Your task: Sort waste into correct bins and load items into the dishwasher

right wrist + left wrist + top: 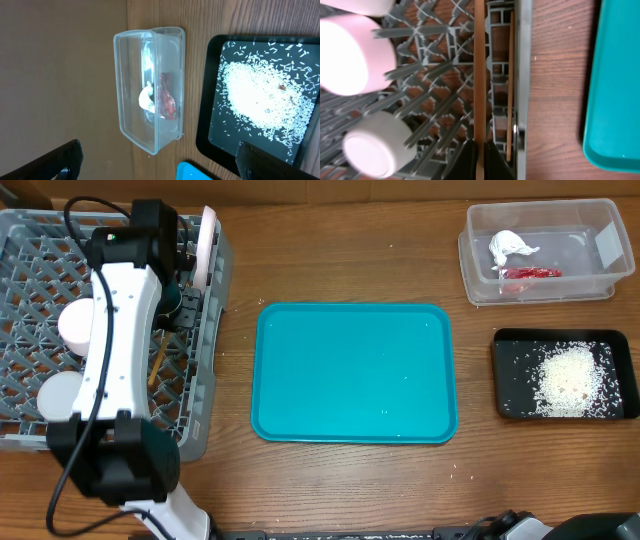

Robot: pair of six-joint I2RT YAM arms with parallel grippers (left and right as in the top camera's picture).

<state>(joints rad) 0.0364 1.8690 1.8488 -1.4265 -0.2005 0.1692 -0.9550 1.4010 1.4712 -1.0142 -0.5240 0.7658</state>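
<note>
Teal tray [355, 370] lies beside black tray [511, 387] of white grains [567, 378].

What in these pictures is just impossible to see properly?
- Overhead: the left arm covers the middle of the dish rack; whatever lies beneath is hidden.
- Overhead: the right arm is cut off by the bottom edge.
- Left wrist: the wooden stick in the left gripper runs off the top edge; the cups are blurred.
- Right wrist: the print on the red wrapper is too small to read.

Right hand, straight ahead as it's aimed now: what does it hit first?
Probably the clear rectangular plastic tub, which sits dead ahead of the open right hand; depth is unclear from this view.
</note>
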